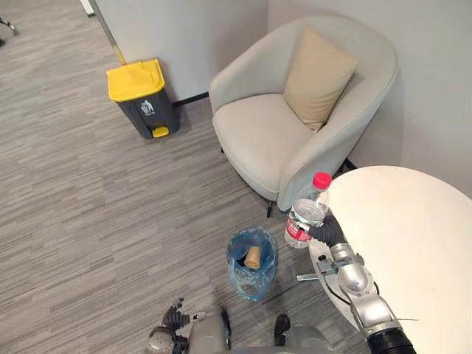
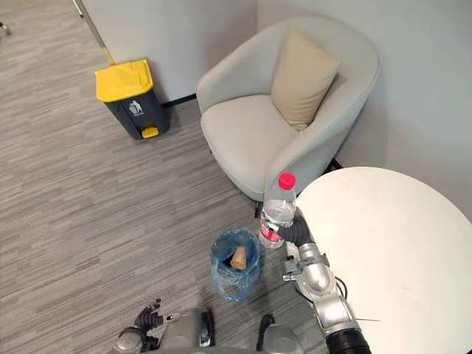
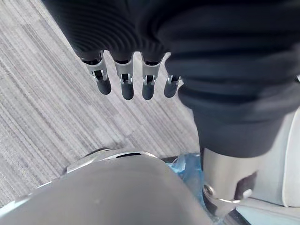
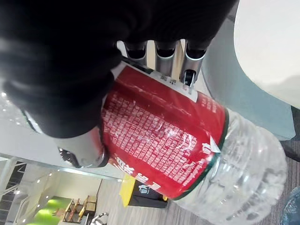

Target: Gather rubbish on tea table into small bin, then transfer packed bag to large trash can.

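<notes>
A clear plastic bottle point(image 1: 305, 210) with a red cap and red label is held upright in the air, beside the white round tea table point(image 1: 413, 243) and to the right of the small bin. My right hand point(image 1: 327, 230) is shut on the bottle, fingers point(image 4: 161, 58) and thumb wrapped round the red label point(image 4: 159, 140). The small bin point(image 1: 252, 262), lined with a blue bag, stands on the floor and holds a paper cup point(image 1: 253, 257). My left hand point(image 1: 174, 318) hangs low by my side, fingers point(image 3: 127, 86) straight over the carpet, holding nothing.
A large grey trash can with a yellow lid point(image 1: 140, 96) stands by the wall at the far left. A light grey armchair point(image 1: 295, 110) with a beige cushion point(image 1: 317, 77) sits behind the bin and table. Open carpet lies to the left.
</notes>
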You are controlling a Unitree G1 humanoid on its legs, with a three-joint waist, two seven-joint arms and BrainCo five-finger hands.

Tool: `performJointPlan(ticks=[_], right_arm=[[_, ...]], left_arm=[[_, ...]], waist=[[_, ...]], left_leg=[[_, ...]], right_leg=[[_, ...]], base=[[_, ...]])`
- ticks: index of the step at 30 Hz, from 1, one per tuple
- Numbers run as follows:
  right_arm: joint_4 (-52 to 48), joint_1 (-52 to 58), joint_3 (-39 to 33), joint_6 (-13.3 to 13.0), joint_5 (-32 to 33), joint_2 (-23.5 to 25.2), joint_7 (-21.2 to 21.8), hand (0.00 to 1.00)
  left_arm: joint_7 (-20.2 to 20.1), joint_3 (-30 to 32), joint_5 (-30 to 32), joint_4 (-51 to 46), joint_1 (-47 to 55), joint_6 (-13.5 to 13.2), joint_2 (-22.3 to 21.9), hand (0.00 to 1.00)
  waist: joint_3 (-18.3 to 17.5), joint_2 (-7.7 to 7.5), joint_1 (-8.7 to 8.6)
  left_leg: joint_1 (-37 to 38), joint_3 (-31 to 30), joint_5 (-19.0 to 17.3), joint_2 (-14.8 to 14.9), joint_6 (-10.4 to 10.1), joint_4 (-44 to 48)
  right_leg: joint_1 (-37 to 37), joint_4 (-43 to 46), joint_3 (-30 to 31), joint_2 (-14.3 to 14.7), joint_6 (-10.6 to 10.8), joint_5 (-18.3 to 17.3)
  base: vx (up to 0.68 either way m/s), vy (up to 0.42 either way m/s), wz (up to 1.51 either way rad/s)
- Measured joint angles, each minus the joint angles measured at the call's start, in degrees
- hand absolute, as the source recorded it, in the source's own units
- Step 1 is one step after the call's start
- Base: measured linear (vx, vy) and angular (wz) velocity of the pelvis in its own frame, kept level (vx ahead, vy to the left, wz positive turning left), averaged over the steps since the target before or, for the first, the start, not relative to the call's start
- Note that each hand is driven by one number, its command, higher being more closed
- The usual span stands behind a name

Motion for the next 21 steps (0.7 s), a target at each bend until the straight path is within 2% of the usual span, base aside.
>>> performJointPlan(ticks=[1, 2, 3, 6, 9, 12, 14, 16, 21], right_arm=[[0.4, -0.1, -0.1, 0.1, 0.0, 0.3, -0.1, 1.00], [0.5, 0.1, -0.2, 0.2, 0.0, 1.5, -0.6, 1.00], [0.5, 0.0, 0.0, 0.2, 0.0, 1.9, -0.5, 1.00], [0.6, -0.7, 1.7, 0.2, -0.1, 1.9, -0.5, 1.00], [3.3, -2.9, 3.7, 0.2, -0.6, 2.5, -0.5, 1.00], [6.1, -4.2, 4.8, 0.4, -0.7, 2.4, -0.5, 1.00], [7.3, -6.4, 5.9, 0.5, -0.8, 2.3, -0.6, 1.00], [7.7, -9.3, 7.2, 0.6, -1.2, 1.0, -0.7, 1.00], [9.5, -20.5, 9.8, 0.7, -2.9, -2.3, -1.8, 1.00]], left_arm=[[0.0, 0.0, 0.0, 0.0, -0.1, 0.0, 0.1, 0.00], [0.1, -0.1, 0.0, -0.3, -0.6, 0.0, 0.7, 0.00], [0.0, -0.1, 0.0, -1.0, -0.8, 0.0, 0.9, 0.00], [0.0, -0.2, 0.0, -1.0, -0.1, 0.0, 0.8, 0.00], [0.0, -0.4, 0.2, -0.8, 0.2, 0.1, 0.8, 0.00], [0.1, -0.5, 0.1, -0.7, 0.2, 0.0, 0.8, 0.00], [0.3, -0.4, 0.0, -0.8, -0.6, 0.0, 0.9, 0.00], [1.0, -0.4, -0.2, -1.0, -2.4, -0.1, 0.9, 0.00], [2.4, -0.1, -3.4, -3.4, -7.7, -1.1, 2.0, 0.00]], waist=[[0.3, -0.45, 0.13], [0.6, -1.59, 0.01], [0.8, -2.08, 0.42], [0.9, -1.98, 1.58], [0.9, -1.92, 1.60], [1.2, -1.82, 1.67], [2.7, -1.43, 1.56], [3.7, -1.04, 1.57], [9.7, -0.80, 1.91]], left_leg=[[0.9, 0.3, -1.1, -0.2, 1.1, 0.1], [1.4, 0.3, -0.9, -1.7, 1.2, -1.3], [1.9, 0.5, -0.9, -2.8, 1.2, -2.1], [2.9, 1.4, -0.9, -4.1, 1.2, -3.0], [3.2, 1.8, 0.3, -4.2, 2.6, -6.3], [3.0, 2.1, 1.6, -4.2, 2.7, -8.3], [1.9, 2.3, 1.9, -4.0, 2.4, -8.3], [-0.9, 2.5, 2.9, -4.0, 3.1, -8.2], [-8.7, 1.7, 3.2, -4.0, 3.5, -3.8]], right_leg=[[0.6, -0.1, 0.3, -0.1, 0.5, -0.8], [0.6, -0.2, 0.3, -1.6, 1.0, -1.0], [0.6, -0.3, 0.5, -2.7, 1.3, -1.1], [0.6, -0.2, 1.7, -3.9, 1.8, -1.2], [-1.1, 0.0, 2.3, -4.1, 2.2, -1.0], [-2.9, 0.9, 3.0, -3.9, 2.2, -0.9], [-5.3, 2.2, 3.3, -3.7, 2.2, -0.9], [-8.7, 4.6, 3.4, -3.7, 2.2, -0.9], [-18.2, 13.4, 3.6, -4.7, 2.0, -2.9]], base=[[0.22, 0.196, 0.08], [0.13, 0.155, 0.15], [0.14, 0.179, 0.16], [0.05, 0.091, -0.09], [-0.04, 0.014, -0.10], [-0.08, -0.014, -0.09], [-0.11, 0.004, -0.12], [-0.14, 0.030, -0.08], [-0.14, 0.011, 0.07]])
